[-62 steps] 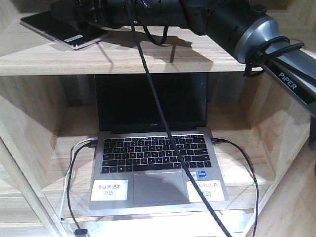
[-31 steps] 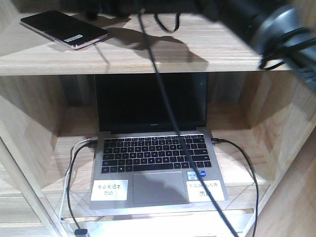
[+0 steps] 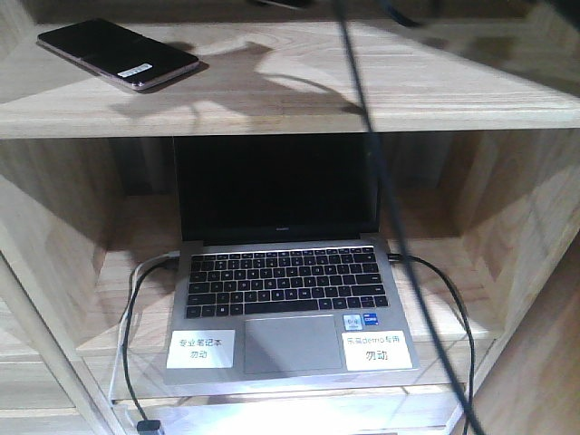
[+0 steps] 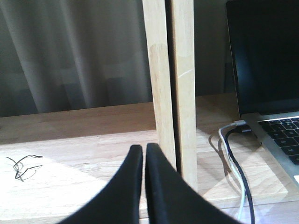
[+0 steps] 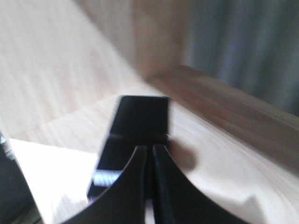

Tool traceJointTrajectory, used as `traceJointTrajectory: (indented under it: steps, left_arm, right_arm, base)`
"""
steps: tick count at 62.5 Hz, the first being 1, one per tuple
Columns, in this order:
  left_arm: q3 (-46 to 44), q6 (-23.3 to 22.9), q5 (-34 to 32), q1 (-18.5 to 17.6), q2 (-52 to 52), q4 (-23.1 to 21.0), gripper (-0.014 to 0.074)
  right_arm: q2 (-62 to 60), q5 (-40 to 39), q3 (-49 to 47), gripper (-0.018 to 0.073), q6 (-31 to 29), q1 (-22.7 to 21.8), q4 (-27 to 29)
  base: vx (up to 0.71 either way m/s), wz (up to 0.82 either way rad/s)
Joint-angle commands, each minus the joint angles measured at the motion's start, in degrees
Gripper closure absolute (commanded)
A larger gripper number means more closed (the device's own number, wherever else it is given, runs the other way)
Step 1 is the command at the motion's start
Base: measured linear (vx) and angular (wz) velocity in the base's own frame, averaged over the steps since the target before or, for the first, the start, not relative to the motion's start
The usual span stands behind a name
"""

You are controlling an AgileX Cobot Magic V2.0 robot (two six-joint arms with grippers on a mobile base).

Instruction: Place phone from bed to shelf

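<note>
The phone (image 3: pixel 118 53) lies flat on the shelf's (image 3: pixel 362 100) top board at ten o'clock, free of both grippers. Below it an open laptop (image 3: pixel 285 290) sits in the lower compartment. The left gripper (image 4: pixel 144 154) has its fingers pressed together, empty. The right gripper (image 5: pixel 149 154), blurred, is likewise closed just short of the phone (image 5: pixel 135 121).

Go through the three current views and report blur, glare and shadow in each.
Front view: sharp on the phone and laptop, blurred cable crossing, arm shadow on the shelf. Left wrist view: sharp, bright sunlit patch on the board. Right wrist view: motion-blurred throughout, overexposed white patch lower left.
</note>
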Motion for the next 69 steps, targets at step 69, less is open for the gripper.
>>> traceJointTrajectory:
  steps: [69]
  left_arm:
    - [-1.22,-0.33,-4.15,-0.20,-0.77,-0.52,0.0595]
  right_arm:
    - [-67.75,-21.74,77.05,0.0566,-1.15,-0.21,2.44]
  base:
    - [0.00,0.00]
